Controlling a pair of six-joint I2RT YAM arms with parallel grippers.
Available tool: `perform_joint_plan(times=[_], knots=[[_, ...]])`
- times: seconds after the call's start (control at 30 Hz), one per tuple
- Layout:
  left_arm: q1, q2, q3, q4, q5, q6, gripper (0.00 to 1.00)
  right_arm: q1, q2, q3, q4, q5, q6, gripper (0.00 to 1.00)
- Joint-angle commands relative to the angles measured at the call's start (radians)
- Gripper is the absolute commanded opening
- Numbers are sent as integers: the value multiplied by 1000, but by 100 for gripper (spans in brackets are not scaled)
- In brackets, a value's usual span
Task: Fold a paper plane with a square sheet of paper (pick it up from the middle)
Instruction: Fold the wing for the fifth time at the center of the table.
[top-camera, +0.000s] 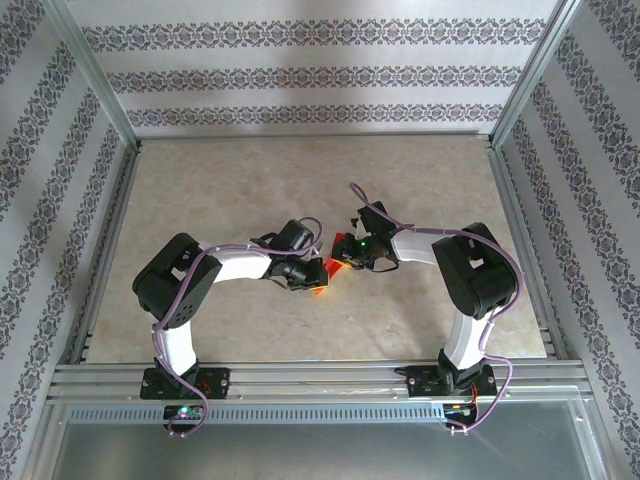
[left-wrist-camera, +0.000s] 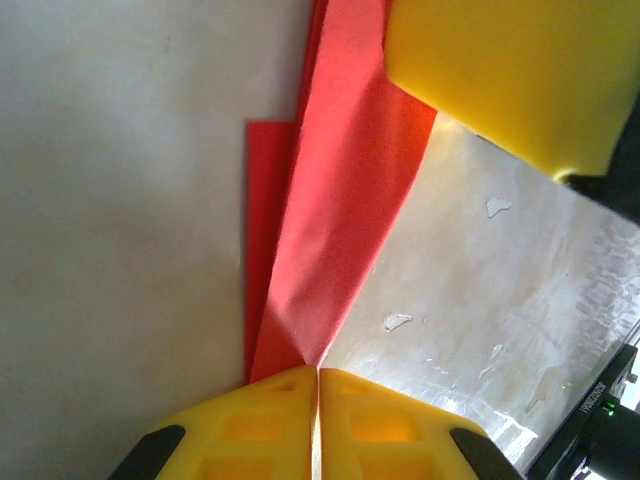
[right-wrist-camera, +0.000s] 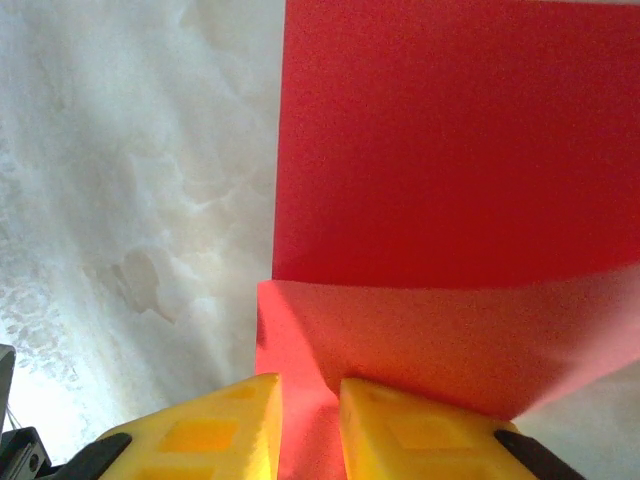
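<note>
Paper (left-wrist-camera: 340, 200): thin red sheet, already creased into a smaller layered shape, at mid-table between the two arms; one flap raised as a slanting ridge, a lower layer lying flat beneath it. Left gripper (left-wrist-camera: 317, 372): clenched tight on the ridge's near tip, its pads meeting with only the sheet's thickness between them. Right gripper (right-wrist-camera: 310, 390): parted over the opposite edge, not gripping it, red paper showing between its pads, a flap bent over a flat panel beyond; one of its fingers (left-wrist-camera: 500, 70) sits over the far end of the sheet in the left wrist view. Table (top-camera: 300, 170): pale and smooth, with some glare near the paper. Hazards, as judged: (1) a tear at the left pinch if that arm pulls away, the sheet being thin and held at one point; (2) a buckle or stray wrinkle if they close in on each other, spoiling the centre crease; (3) a slip from the left grip, which has only a small tip, so a sideways tug could free it and let the flap spring open; (4) layers sliding askew as a fold is pressed, giving an off-square crease and a lopsided result; (5) the grippers colliding, since they work near each other over a small piece
</note>
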Motion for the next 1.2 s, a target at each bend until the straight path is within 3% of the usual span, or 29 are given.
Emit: perform_joint_plan(times=[0.0, 0.77, 0.97, 1.17], knots=[[-26, -20, -55, -158, -9, 17, 10, -7, 67, -21, -108, 78, -20, 28], [-54, -124, -85, -311, -86, 52, 7, -3, 80, -20, -113, 87, -15, 27], [-39, -224, 2, -226, -85, 65, 8, -2, 80, -18, -112, 84, -15, 27], [-8, -156, 35, -104, -106, 24, 7, -1, 83, -14, -109, 78, -15, 27]])
